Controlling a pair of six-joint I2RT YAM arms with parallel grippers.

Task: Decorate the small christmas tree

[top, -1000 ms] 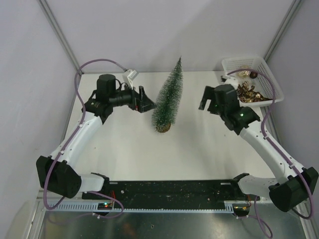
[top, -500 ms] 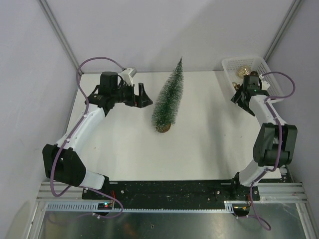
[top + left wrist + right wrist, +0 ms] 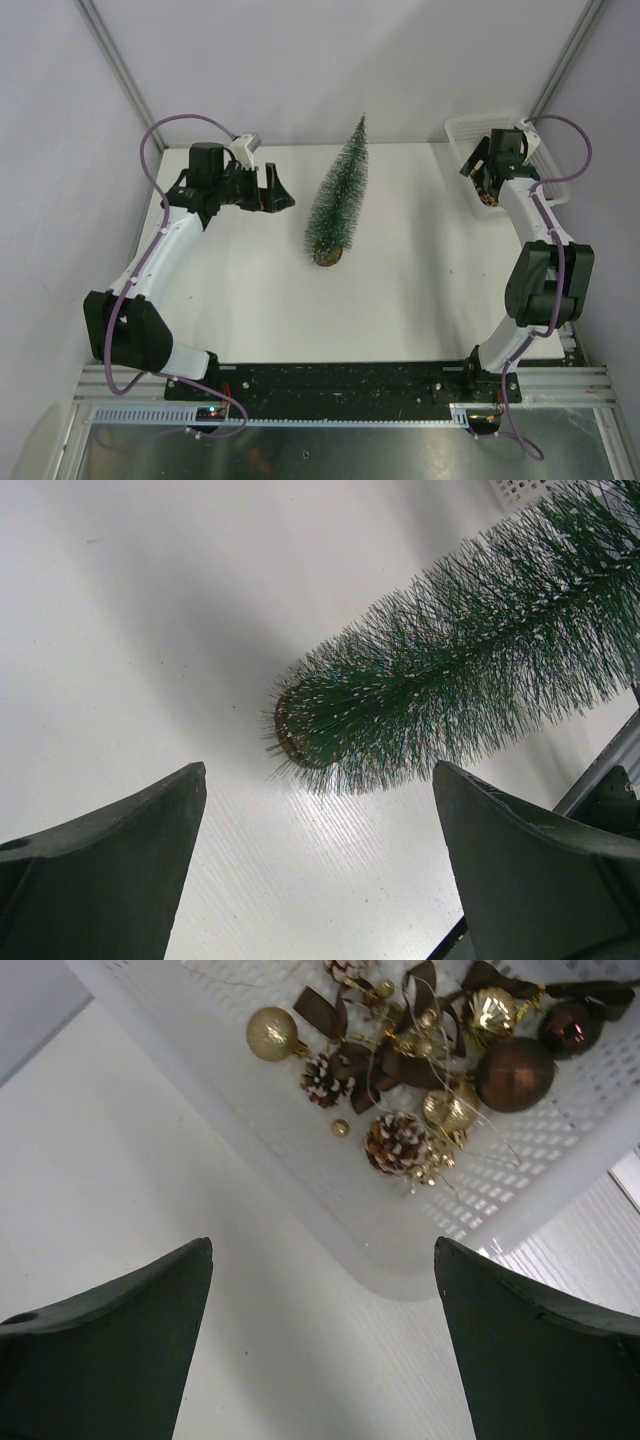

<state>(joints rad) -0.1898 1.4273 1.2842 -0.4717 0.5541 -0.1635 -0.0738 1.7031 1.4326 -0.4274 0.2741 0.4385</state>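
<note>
Right fingers [image 3: 120, 1340] swung over to basket [image 3: 300, 1175], spread apart, left fingers [image 3: 100, 870] drawn back from small christmas tree [image 3: 340, 195], also apart

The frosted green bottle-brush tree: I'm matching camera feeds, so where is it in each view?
Top external: frosted green bottle-brush tree stands upright at centre.
Left wrist: it slants across the upper right.
Right wrist: not in it.
Shared landmark: white plastic mesh basket, in all three.

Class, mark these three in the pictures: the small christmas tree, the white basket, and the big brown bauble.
small christmas tree [image 3: 338, 200]: top external view, on the mid-height bristles.
white basket [image 3: 260, 1110]: right wrist view, on bare mesh.
big brown bauble [image 3: 514, 1073]: right wrist view, on the middle of the ball.
</note>
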